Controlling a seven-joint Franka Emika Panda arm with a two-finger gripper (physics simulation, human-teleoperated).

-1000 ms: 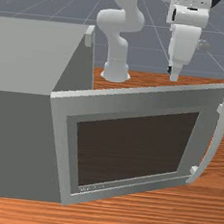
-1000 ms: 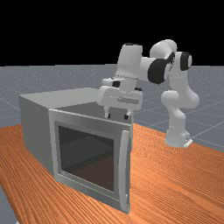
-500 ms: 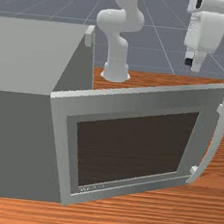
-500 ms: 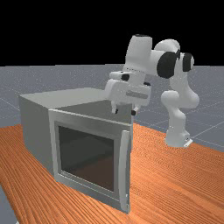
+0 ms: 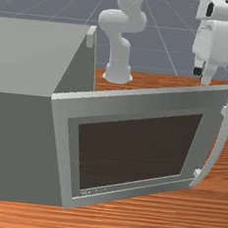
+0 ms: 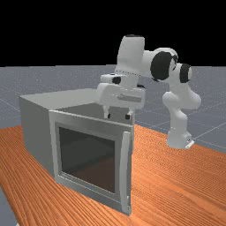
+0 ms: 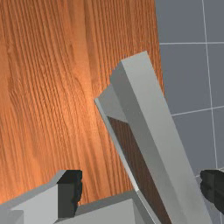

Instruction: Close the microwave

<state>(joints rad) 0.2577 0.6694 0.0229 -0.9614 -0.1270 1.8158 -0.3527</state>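
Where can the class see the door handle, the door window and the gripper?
Door handle (image 6: 125, 163): far view, middle of its long bar.
Door window (image 5: 137, 150): front view, centre of the dark pane.
Gripper (image 6: 118, 116): far view, midway between its fingertips.

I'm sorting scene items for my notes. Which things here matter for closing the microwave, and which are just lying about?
For the job:
- door, standing open
- handle, on the door
- microwave
- claw, open, near the door's top

Just there:
- table, under the microwave
- floor
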